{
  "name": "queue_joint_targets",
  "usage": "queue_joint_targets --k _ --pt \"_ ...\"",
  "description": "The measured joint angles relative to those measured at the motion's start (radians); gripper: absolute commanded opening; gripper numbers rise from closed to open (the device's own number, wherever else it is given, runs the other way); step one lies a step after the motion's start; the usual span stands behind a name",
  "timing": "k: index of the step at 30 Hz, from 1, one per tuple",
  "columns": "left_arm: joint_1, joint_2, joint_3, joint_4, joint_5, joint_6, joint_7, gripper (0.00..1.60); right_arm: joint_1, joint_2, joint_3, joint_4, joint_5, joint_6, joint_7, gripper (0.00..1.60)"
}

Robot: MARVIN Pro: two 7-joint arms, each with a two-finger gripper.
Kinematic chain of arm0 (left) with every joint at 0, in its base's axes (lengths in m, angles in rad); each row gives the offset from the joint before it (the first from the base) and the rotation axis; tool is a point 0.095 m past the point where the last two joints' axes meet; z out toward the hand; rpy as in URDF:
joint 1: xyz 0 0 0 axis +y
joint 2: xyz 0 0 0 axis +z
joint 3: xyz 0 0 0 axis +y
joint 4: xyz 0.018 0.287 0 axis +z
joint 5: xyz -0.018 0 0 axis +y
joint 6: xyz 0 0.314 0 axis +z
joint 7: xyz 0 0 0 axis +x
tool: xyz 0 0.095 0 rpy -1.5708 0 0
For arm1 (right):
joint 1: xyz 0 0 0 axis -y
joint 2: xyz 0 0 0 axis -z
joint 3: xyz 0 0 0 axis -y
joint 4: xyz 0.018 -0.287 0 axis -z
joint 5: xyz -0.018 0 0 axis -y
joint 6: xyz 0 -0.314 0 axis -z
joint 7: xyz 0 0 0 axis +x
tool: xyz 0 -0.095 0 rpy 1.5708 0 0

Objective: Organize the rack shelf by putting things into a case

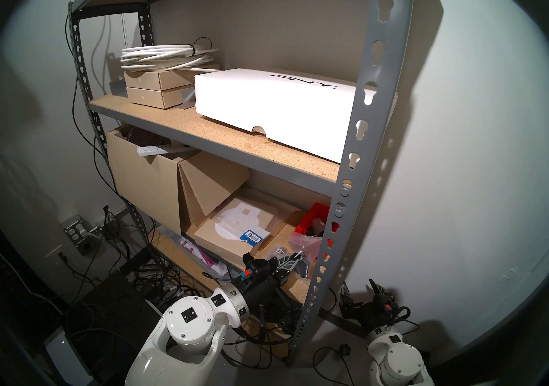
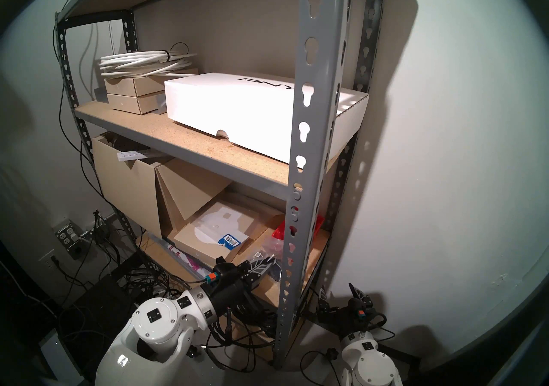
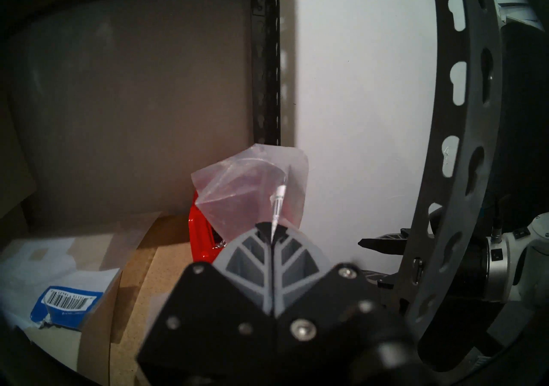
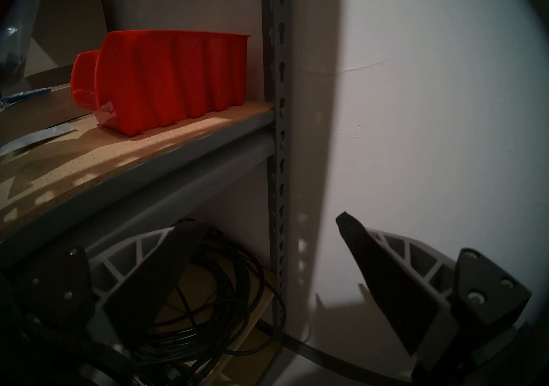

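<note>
My left gripper (image 1: 292, 259) reaches onto the lower board (image 1: 294, 286) of the grey rack shelf (image 1: 365, 109). In the left wrist view its fingers (image 3: 246, 260) are shut on the corner of a clear plastic bag (image 3: 252, 186), which stands up just in front of the red case (image 3: 202, 237). The bag (image 1: 306, 241) and the case (image 1: 315, 217) sit at the board's right end. Another bag of black parts (image 1: 303, 268) lies beside the gripper. My right gripper (image 4: 267, 225) is open and empty, outside the rack and below the case (image 4: 172, 79).
A flat tan box with a blue barcode card (image 1: 251, 236) lies left of the case. Open cardboard boxes (image 1: 148, 180) fill the left. The front right upright (image 2: 300, 198) stands between my arms. A white PNY box (image 1: 276, 109) sits above. Black cables (image 4: 208, 317) are coiled below.
</note>
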Motion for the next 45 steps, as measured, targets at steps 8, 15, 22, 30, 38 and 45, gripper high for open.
queue_joint_targets --k 8,15,22,30,38,45 --pt "-0.084 -0.035 0.03 0.038 0.014 0.023 0.031 0.0 0.0 0.0 0.0 0.0 0.0 0.0 0.0 1.6" --pt "-0.155 -0.054 0.058 0.09 0.043 0.039 0.047 0.0 0.0 0.0 0.0 0.001 0.0 0.0 0.0 1.6" --pt "-0.23 -0.075 0.077 0.165 0.06 0.039 0.065 0.0 0.0 0.0 0.0 0.001 0.0 0.0 0.0 1.6" --pt "-0.315 -0.103 0.08 0.254 0.062 0.038 0.07 0.0 0.0 0.0 0.0 0.001 0.0 0.0 0.0 1.6" --pt "-0.389 -0.123 0.09 0.337 0.056 0.034 0.054 0.0 0.0 0.0 0.0 0.002 0.0 0.0 0.0 1.6" --pt "-0.435 -0.135 0.095 0.386 0.053 0.027 0.043 0.21 0.0 0.0 0.0 0.002 0.0 0.0 0.0 1.6"
